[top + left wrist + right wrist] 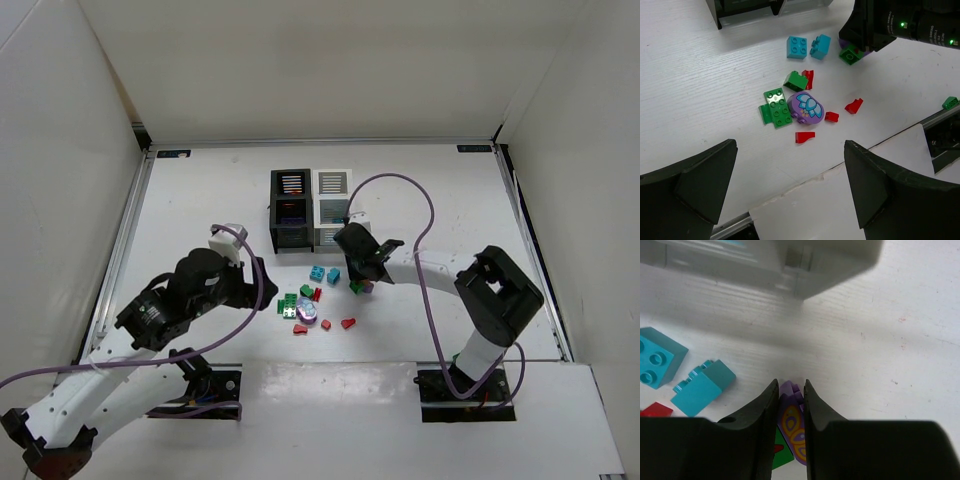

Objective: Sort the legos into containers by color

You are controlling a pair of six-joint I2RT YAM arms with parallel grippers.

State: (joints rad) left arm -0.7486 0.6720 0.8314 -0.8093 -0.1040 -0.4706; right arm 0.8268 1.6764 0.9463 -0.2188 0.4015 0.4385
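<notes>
The legos lie in a loose cluster mid-table: two teal bricks (796, 47), green bricks (776, 107), a round purple piece (806, 107) and several small red pieces (804, 136). The black bin (291, 208) and white bin (332, 205) stand side by side behind them. My right gripper (790, 385) is shut on a purple piece with a butterfly print (792, 425), low over the table just right of the teal bricks (704, 387), with a green brick (782, 455) beside it. My left gripper (790, 185) is open and empty, high above the table just left of the cluster.
A lone green piece (950, 103) lies to the right by the front strip. The white bin's wall (790, 265) is close ahead of my right gripper. The right arm (495, 300) and its purple cable (425, 240) cross the right half of the table.
</notes>
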